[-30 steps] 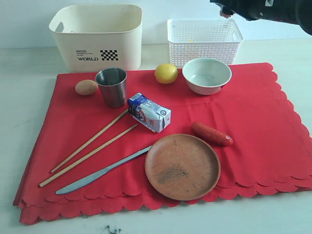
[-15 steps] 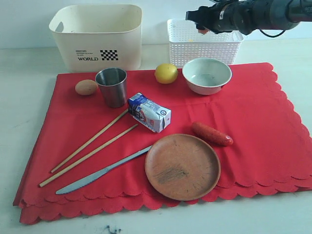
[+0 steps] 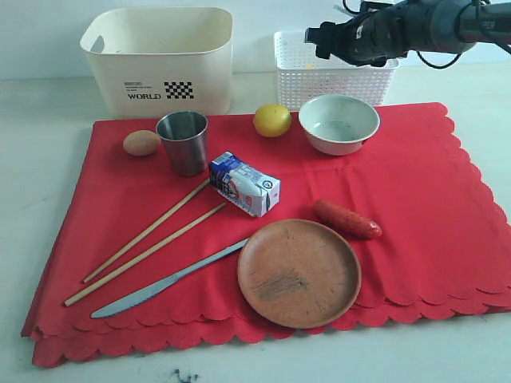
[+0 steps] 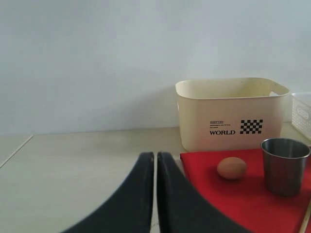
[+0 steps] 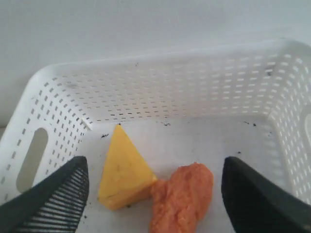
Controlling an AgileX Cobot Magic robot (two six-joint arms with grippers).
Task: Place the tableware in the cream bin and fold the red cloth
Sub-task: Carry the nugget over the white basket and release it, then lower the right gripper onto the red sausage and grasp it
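The steel cup (image 3: pixel 184 142) is dull brushed metal, the silver table knife (image 3: pixel 164 282) brighter, the pale white bowl (image 3: pixel 338 124) glossy-glazed. The two long chopsticks (image 3: pixel 146 231) are bare pale wood and the round brown plate (image 3: pixel 299 273) is matt. The bright red scalloped cloth (image 3: pixel 431 199) is matt fabric, the large cream bin (image 3: pixel 160 60) smooth plastic.

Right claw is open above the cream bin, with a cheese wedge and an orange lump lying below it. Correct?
Not quite. The right claw is open, but it hangs above the white basket, not the cream bin. The right wrist view shows the cheese wedge and orange lump lying inside that basket.
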